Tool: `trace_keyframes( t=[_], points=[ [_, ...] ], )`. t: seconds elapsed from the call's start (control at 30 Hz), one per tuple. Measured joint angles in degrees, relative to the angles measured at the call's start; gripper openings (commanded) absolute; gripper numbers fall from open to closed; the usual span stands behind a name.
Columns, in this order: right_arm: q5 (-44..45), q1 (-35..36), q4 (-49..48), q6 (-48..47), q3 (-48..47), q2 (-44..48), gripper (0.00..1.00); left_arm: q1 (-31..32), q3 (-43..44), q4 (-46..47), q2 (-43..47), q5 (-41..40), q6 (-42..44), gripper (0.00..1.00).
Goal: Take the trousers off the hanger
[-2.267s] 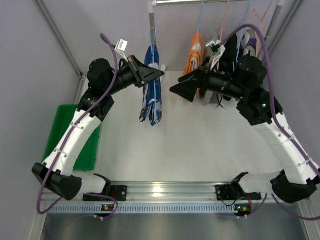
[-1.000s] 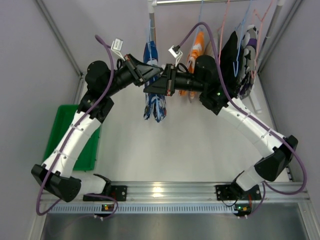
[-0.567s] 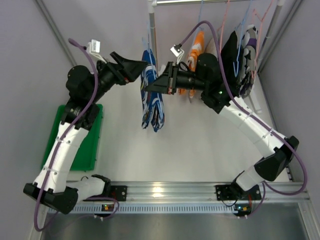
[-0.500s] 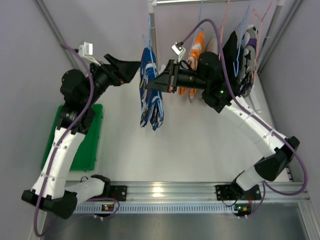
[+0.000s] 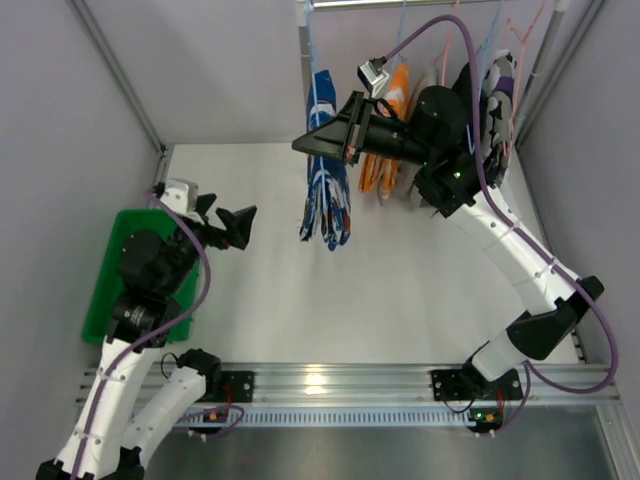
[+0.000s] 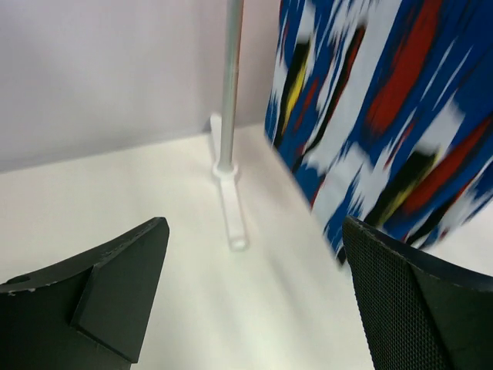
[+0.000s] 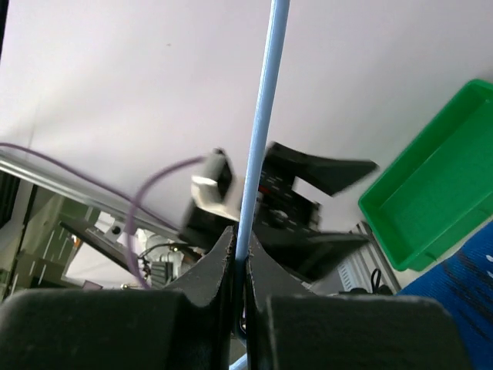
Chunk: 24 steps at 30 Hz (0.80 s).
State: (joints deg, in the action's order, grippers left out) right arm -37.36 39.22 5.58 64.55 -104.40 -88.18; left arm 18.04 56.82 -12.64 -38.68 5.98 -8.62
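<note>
The blue trousers with white pattern [image 5: 325, 195] hang from a light-blue hanger [image 7: 262, 116] beside the rack pole. My right gripper [image 5: 300, 147] is shut on the hanger's wire, which runs up between its closed fingers [image 7: 240, 254]. A corner of the blue cloth [image 7: 462, 285] shows at the lower right of the right wrist view. My left gripper [image 5: 247, 228] is open and empty, low at the left, well apart from the trousers. Between its fingertips [image 6: 254, 285] there is only table; the patterned trousers [image 6: 385, 116] hang ahead to its right. Orange trousers [image 5: 385, 150] hang behind the right arm.
A green bin [image 5: 120, 270] sits at the table's left edge under the left arm, also seen in the right wrist view [image 7: 431, 193]. The rack's upright pole [image 6: 229, 92] stands at the back, with its rail [image 5: 420, 4] overhead. Dark and purple garments [image 5: 492, 100] hang at far right.
My left gripper opened, let go near the blue trousers and drew back down-left toward the green bin. My right gripper moved left, shut on the hanger and carried the trousers slightly up.
</note>
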Motion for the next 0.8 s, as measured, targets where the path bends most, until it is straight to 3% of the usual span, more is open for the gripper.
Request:
trace_keyframes(
  t=[0.23,0.43,0.8],
  points=[
    [1.4,-0.1,0.1,0.1,-2.9,-0.7,0.0,0.1,-15.9,-2.1,6.9,4.1,9.0,0.99],
    [1.9,-0.4,0.4,0.1,-5.6,-2.3,0.0,2.1,-23.0,1.7,5.4,5.0,12.1,0.99],
    [2.9,-0.4,0.9,0.0,-7.1,-5.1,0.0,26.2,-29.7,26.5,-6.7,-15.9,24.8,0.99]
  ],
)
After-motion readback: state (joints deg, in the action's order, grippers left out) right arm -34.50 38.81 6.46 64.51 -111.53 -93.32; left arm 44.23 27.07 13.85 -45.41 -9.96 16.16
